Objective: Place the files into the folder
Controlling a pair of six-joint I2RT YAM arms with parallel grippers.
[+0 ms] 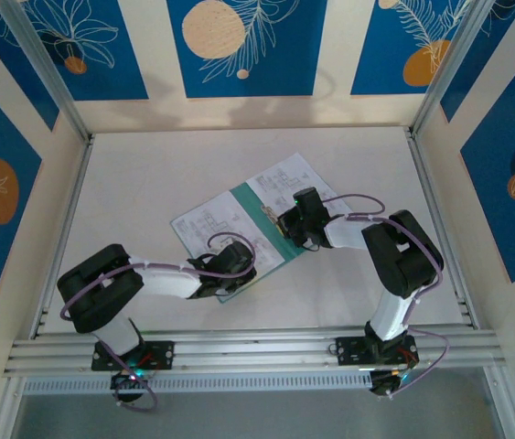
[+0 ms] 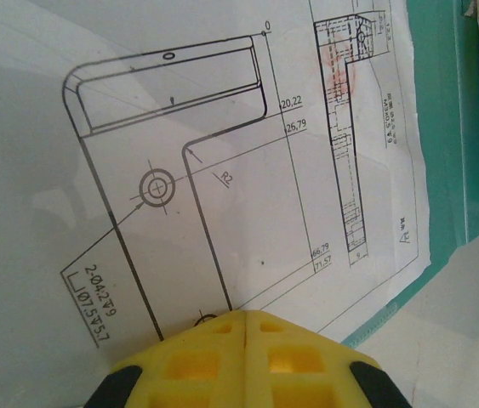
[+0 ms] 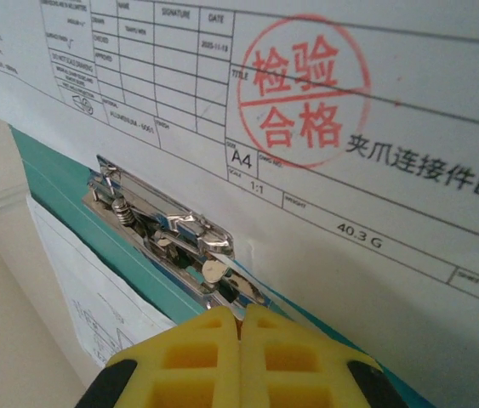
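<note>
Left gripper (image 2: 246, 323): pressed together, nothing pinched; tips sat on the drawing sheet (image 2: 222, 170).
Right gripper (image 3: 241, 321): pressed together too; tips parked at the near end of the metal clip (image 3: 161, 228); contact could not be told.
Folder (image 1: 257, 212): lay open mid-tabletop (image 1: 147, 183), skewed to the edges, well clear of all of them.
Files (image 1: 204, 224): lay across the folder, white sheets either side of the teal strip; not yet clamped, judged.
Handling: judged thin, light, floppy, slick on the tabletop; likely to buckle if pushed, crease if pinched hard.
Grab point: judged best at a free corner or an overhanging edge; clip probably needed lifting first.
Drawing sheet text: read "20,22", "26,79", "R2", "66,79", "71,57".
Stamped sheet (image 3: 409, 221) text: read "A4", "1:1", "40.3 G", "SIGNATURE", "DATE", "夹爪连接件B".
Red stamp (image 3: 303, 81): read "检验合格".
</note>
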